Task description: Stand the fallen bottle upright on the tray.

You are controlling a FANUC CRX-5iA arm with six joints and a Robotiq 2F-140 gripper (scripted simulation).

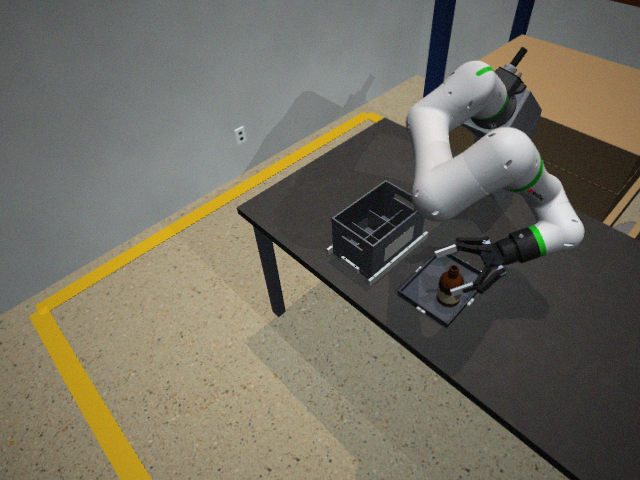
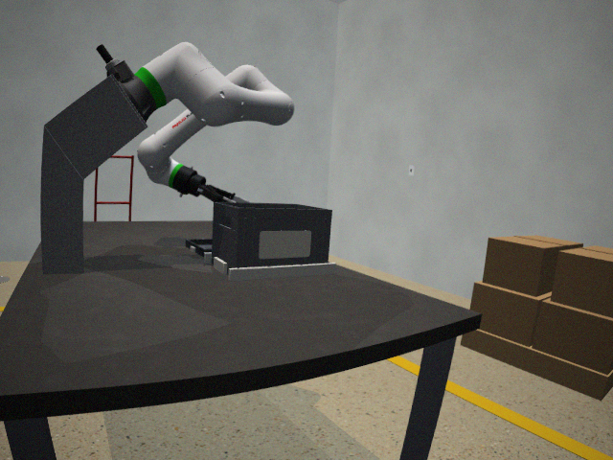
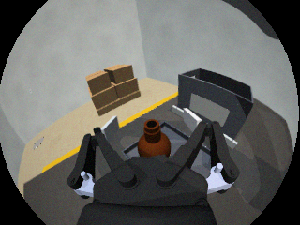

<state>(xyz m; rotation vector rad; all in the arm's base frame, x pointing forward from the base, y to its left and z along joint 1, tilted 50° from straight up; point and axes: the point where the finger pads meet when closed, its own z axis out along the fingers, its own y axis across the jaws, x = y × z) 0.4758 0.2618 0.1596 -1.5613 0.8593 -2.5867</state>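
The brown bottle (image 1: pixel 449 285) stands upright on the dark tray (image 1: pixel 436 287) near the table's front edge. It also shows in the wrist view (image 3: pixel 152 142), open mouth up, between my fingers. My gripper (image 1: pixel 457 269) is open wide, with one finger on each side of the bottle and a gap to it on both sides. The dark crate (image 1: pixel 376 226) with inner dividers sits on its white-edged base just left of the tray. In the exterior view the crate (image 2: pixel 271 236) hides the bottle; only the tray's edge (image 2: pixel 198 244) and the gripper (image 2: pixel 225 195) show.
The arm's grey pedestal (image 2: pixel 74 163) stands at the back of the table. Cardboard boxes (image 2: pixel 544 297) are stacked on the floor beyond the table. Yellow tape (image 1: pixel 170 227) marks the floor.
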